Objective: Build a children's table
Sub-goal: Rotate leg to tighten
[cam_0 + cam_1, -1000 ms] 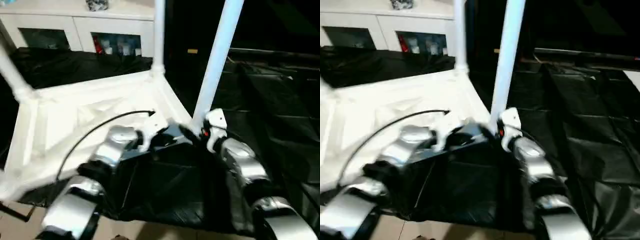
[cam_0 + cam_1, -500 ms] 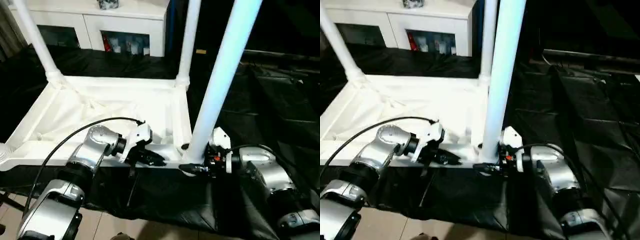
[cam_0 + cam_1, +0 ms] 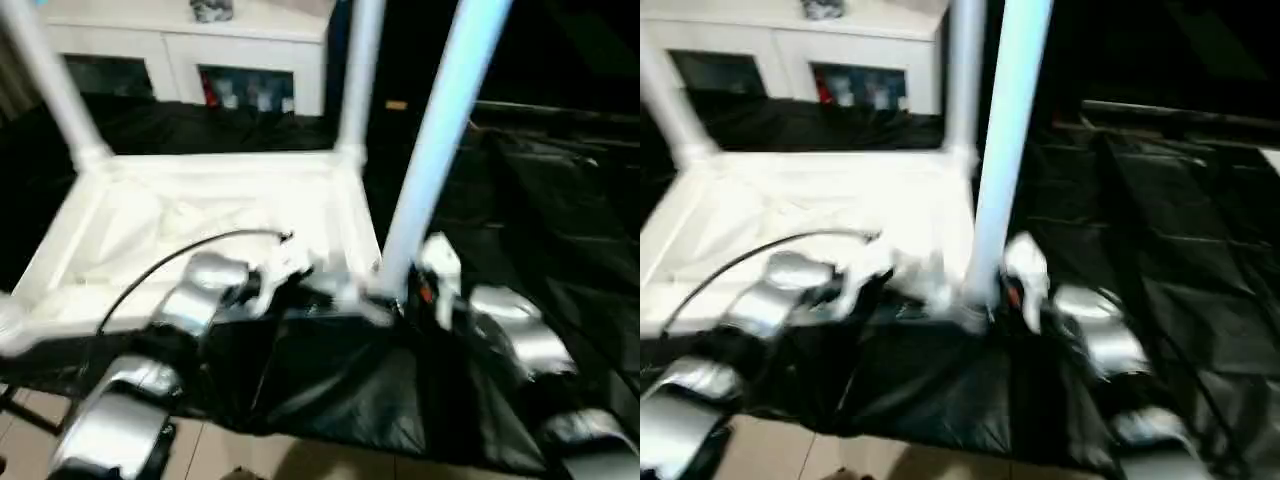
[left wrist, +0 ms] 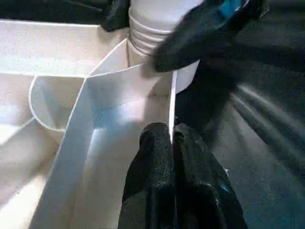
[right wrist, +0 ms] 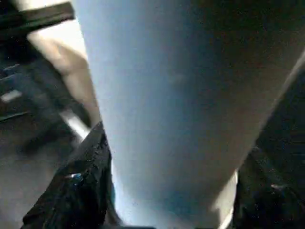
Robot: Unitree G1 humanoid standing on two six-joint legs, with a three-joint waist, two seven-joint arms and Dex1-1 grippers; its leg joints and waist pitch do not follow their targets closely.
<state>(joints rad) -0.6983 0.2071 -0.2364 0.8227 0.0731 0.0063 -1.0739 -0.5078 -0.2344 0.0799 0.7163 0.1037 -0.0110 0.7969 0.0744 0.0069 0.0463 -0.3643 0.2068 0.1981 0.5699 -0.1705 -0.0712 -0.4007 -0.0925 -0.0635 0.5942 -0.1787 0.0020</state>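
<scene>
The children's table lies upside down: its white ribbed top (image 3: 210, 215) rests on black sheeting. Legs stand up at the far left corner (image 3: 45, 80) and the far right corner (image 3: 358, 70). A third leg (image 3: 440, 140) stands in the near right corner socket (image 4: 152, 28). My left gripper (image 4: 171, 136) is shut on the top's thin rim beside that socket, also seen from the head (image 3: 310, 290). My right gripper (image 3: 395, 295) holds the base of the near right leg, with black fingers (image 5: 86, 191) pressed to both sides of it.
A white glass-door cabinet (image 3: 180, 60) stands behind the table top. Black sheeting (image 3: 560, 220) covers the surface to the right and front. A black cable (image 3: 170, 255) arcs over my left forearm. Pale floor (image 3: 230, 450) shows at the near edge.
The head camera has shifted and the picture is blurred. My right gripper's fingers have narrowed around the base of the near right leg. The left grip on the rim is unchanged.
</scene>
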